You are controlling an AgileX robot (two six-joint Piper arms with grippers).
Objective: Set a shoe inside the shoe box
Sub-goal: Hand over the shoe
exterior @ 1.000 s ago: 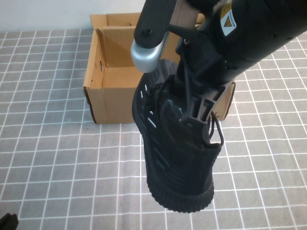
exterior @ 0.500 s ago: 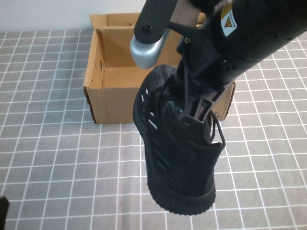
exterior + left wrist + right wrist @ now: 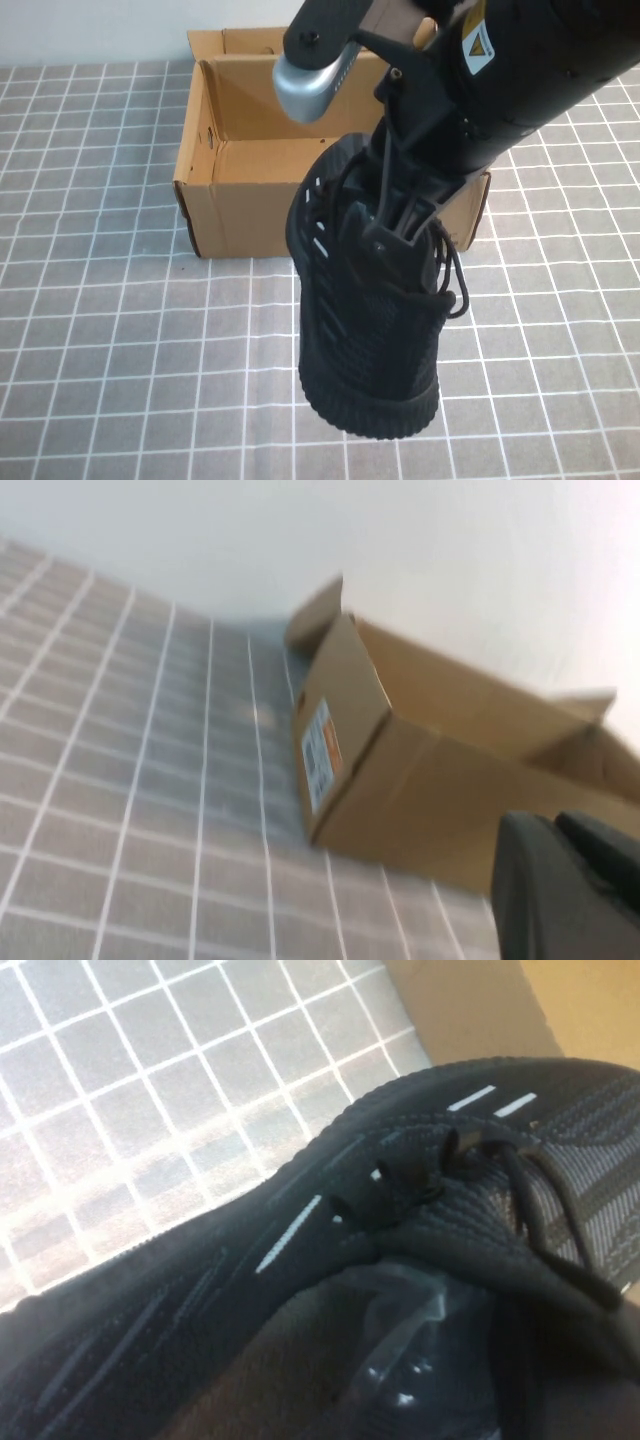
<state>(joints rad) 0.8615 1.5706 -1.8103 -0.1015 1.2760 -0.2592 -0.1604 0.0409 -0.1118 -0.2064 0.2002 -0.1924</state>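
Observation:
The black knit shoe (image 3: pixel 370 330) hangs in the air in front of the brown cardboard shoe box (image 3: pixel 235 200), sole toward the camera and toe end over the box's near wall. My right gripper (image 3: pixel 405 215) reaches down from the top right and is shut on the shoe's collar by the laces. In the right wrist view the shoe (image 3: pixel 250 1290) fills the frame and hides the fingers, with a corner of the shoe box (image 3: pixel 470 1000) beyond it. My left gripper (image 3: pixel 570 880) is shut and empty, raised in front of the shoe box (image 3: pixel 430 770). It is out of the high view.
The box stands open at the far middle of the grey gridded tablecloth (image 3: pixel 100 330), its lid flap (image 3: pixel 215 45) raised at the back by the white wall. A white and orange label (image 3: pixel 320 755) marks one end wall of the box.
The right arm has held the shoe almost still. The dark left gripper at the bottom left corner of the high view has slipped out of frame.

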